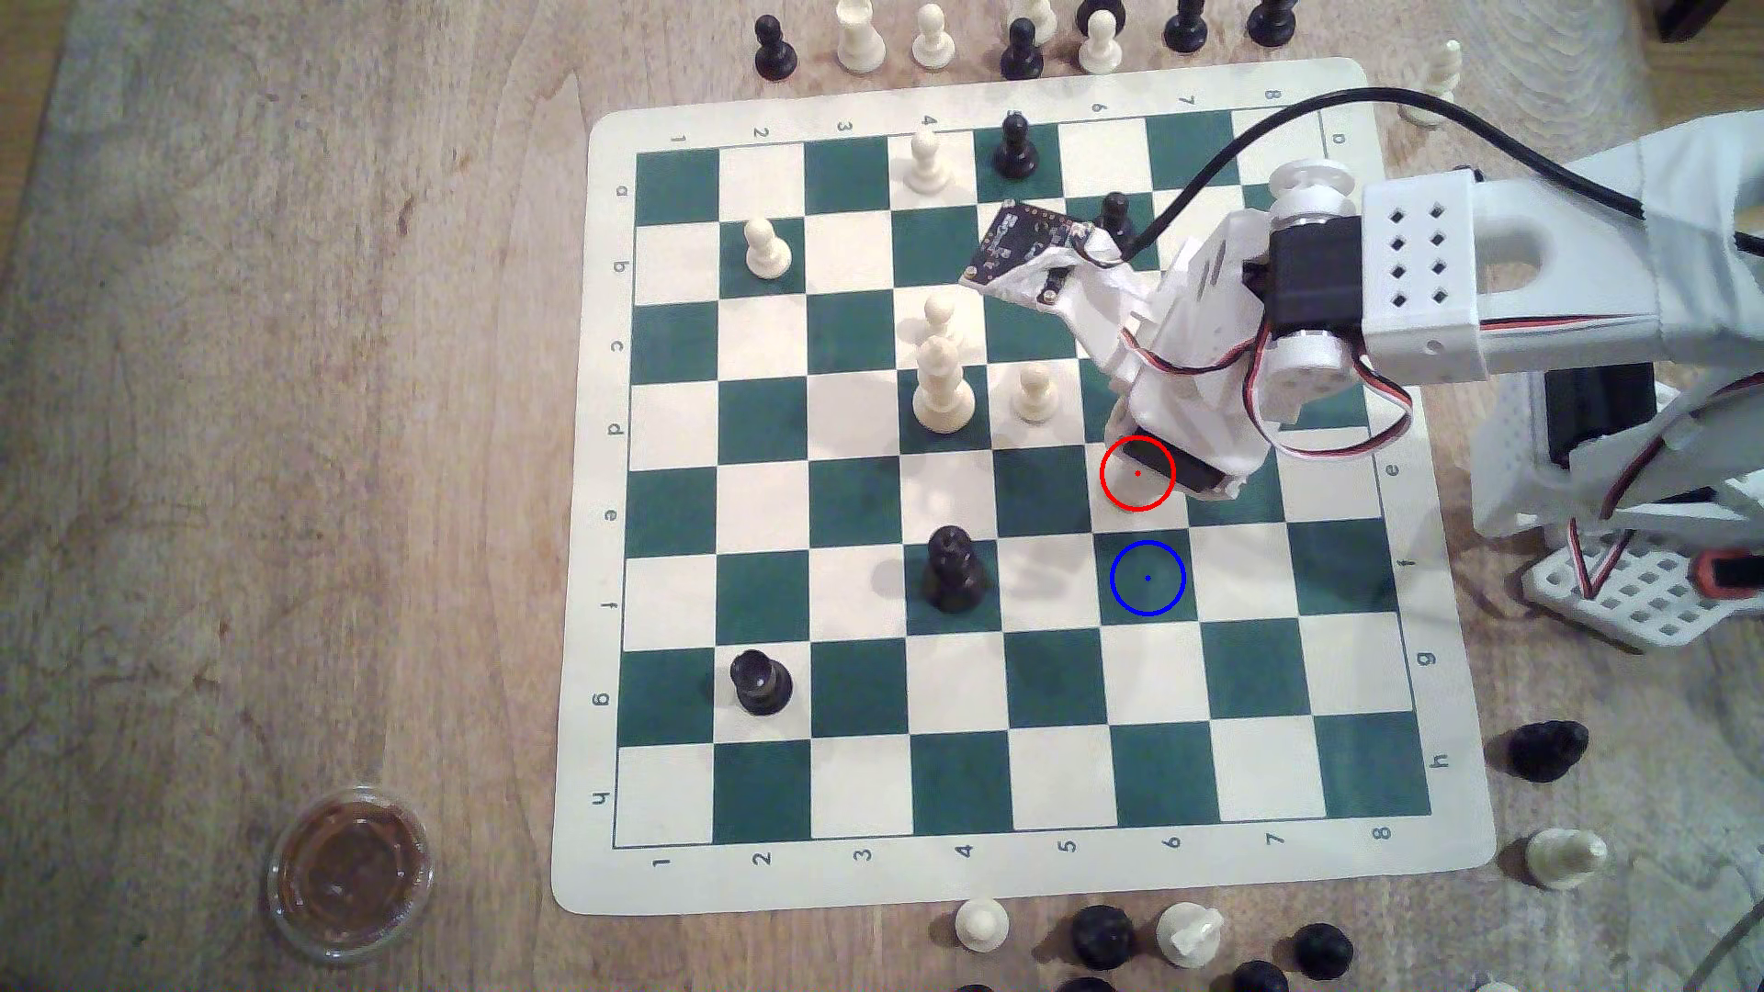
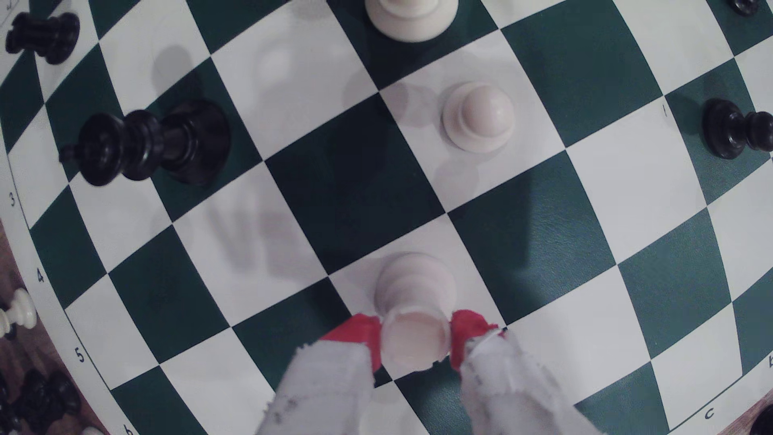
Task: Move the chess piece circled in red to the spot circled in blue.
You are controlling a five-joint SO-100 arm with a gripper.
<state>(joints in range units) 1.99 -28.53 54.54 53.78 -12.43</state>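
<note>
A white robot arm [image 1: 1413,277] reaches in from the exterior view's right across a green-and-white chessboard [image 1: 1012,477], its forearm roughly level and its wrist bent steeply down so that the gripper [image 2: 416,339] points at the board. A black cable [image 1: 1336,105] arcs over the arm to a small circuit board [image 1: 1021,238] carried on the wrist. In the exterior view the gripper's tip sits over the red ring [image 1: 1137,473], hiding the square beneath it. The wrist view shows the red-tipped fingers [image 2: 355,334] pressed against either side of the head of the cream rook [image 2: 414,292], clamped on it; whether its base rests on the white square below or is lifted just clear cannot be told. The blue-ringed dark green square [image 1: 1147,578] lies one square from the gripper, toward the exterior view's bottom, and is bare. Just beyond the gripper, toward the exterior view's left, stands a cream pawn [image 1: 1034,393], and past that the tall cream king [image 1: 942,386]. A black king [image 1: 953,569] stands two squares to the exterior view's left of the blue ring. Spare pieces line the wooden table [image 1: 286,382] around the board's edges, well apart from the gripper.
</note>
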